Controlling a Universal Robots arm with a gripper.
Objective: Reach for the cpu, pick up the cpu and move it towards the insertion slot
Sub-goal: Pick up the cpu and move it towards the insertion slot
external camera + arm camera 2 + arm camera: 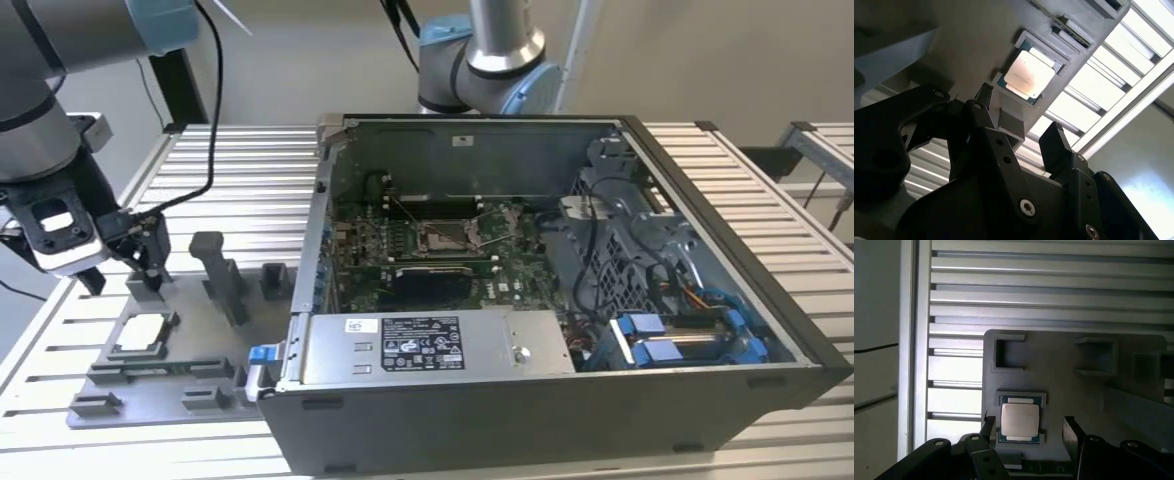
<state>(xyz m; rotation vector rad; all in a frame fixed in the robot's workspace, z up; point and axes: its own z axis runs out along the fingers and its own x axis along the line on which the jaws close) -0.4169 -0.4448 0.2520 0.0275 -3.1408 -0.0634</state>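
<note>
The cpu (144, 335) is a thin pale square chip lying flat in a recess of the grey fixture plate (80, 372), on the exterior view's left. My gripper (123, 278) hangs above the plate, just behind the chip. In both wrist views the black fingers stand apart with nothing held. In the first wrist view the cpu (1019, 420) appears between the fingers of the gripper (1029, 426), lower down. The second wrist view has the cpu (1029, 75) beyond the gripper (1019, 117). The insertion slot (447, 237) sits on the motherboard inside the open computer case.
The open computer case (694, 395) fills the middle and the exterior view's right, with a power supply (427, 345) at its front. Upright grey fixture blocks (220, 275) stand on the plate between gripper and case. A second arm (481, 60) stands behind the case. Slatted table (227, 170) underneath.
</note>
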